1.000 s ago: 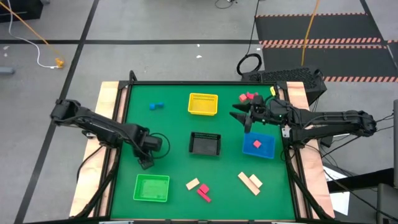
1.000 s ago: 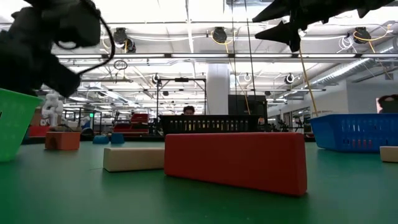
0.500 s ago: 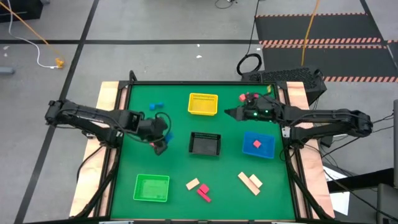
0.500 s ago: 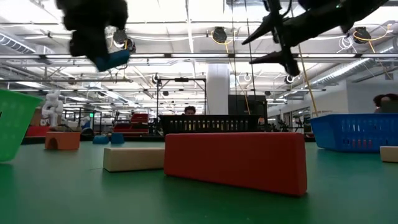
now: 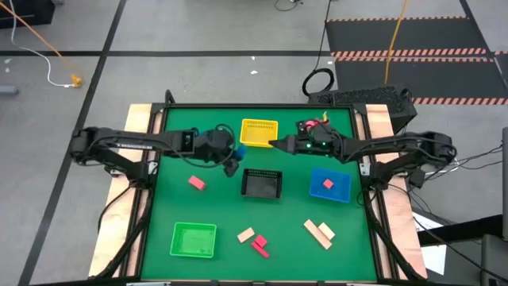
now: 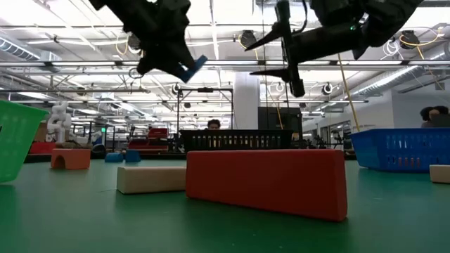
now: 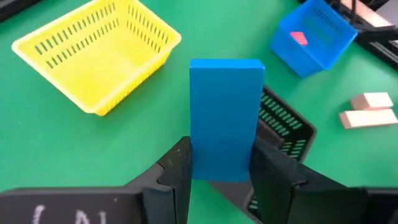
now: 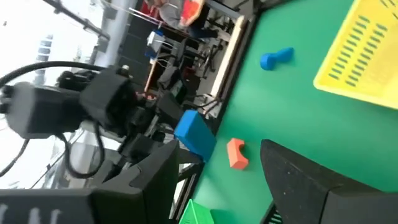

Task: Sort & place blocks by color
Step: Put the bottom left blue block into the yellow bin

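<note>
My left gripper [image 5: 231,165] hovers above the table between the yellow basket [image 5: 259,133] and the black basket [image 5: 262,183], shut on a flat blue bar [image 7: 224,118]; the low view shows that bar [image 6: 191,68] high in the air. My right gripper [image 5: 275,144] is open and empty, raised beside the yellow basket's right side, pointing toward the table's left. An orange-red block [image 5: 196,183] lies flat on the mat left of the black basket. A red block [image 5: 328,184] sits inside the blue basket [image 5: 343,195]. My left gripper pinches the blue bar by its near end [image 7: 219,169] between the two fingers [image 7: 175,171], one on each long narrow side. The rest of the bar sticks out past the fingertips. It is lifted clear of the table and tilted in the low view.
The green basket [image 5: 194,239] stands near the left near corner. Tan bars [image 5: 320,233], a tan block [image 5: 245,235] and a magenta block [image 5: 259,245] lie along the near edge. Red blocks [image 5: 305,125] rest by the far right corner. A small blue block [image 8: 275,58] lies left of the yellow basket.
My left gripper has risen from the mat near the green basket and swung toward the far right, carrying the blue bar to a spot between the yellow and black baskets. My right gripper has moved from above the blue basket toward the table's left, up to the yellow basket.
</note>
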Motion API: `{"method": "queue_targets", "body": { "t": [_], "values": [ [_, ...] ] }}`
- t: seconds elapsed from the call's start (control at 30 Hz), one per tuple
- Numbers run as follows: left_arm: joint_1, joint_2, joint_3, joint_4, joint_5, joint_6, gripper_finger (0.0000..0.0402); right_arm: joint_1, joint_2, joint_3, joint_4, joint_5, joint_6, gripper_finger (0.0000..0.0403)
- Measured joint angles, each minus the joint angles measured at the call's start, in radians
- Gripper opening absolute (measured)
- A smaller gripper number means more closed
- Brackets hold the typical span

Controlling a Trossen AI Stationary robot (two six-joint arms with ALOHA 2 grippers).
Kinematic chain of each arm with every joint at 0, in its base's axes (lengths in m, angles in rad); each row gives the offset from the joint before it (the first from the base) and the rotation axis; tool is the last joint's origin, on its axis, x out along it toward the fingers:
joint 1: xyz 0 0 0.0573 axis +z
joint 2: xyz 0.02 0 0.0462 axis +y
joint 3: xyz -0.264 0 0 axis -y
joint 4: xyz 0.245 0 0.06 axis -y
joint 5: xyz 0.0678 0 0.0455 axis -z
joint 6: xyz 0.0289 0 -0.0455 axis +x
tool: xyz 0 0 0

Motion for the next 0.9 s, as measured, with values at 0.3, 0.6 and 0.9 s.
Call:
{"method": "queue_targets", "body": {
  "t": [0.3,0.6,0.9],
  "values": [
    [0.023,0.064,0.000,0.126,0.002,0.032,0.0127,0.000,0.091,0.029,0.103,-0.002,0.075,0.0221],
    [0.023,0.076,0.000,0.156,0.002,0.043,0.0127,0.001,0.216,0.171,0.067,-0.073,0.047,0.0221],
    [0.023,0.076,0.000,0.158,-0.037,0.077,0.0127,0.001,0.236,0.218,0.008,-0.079,0.018,0.0222]
  ]
}}
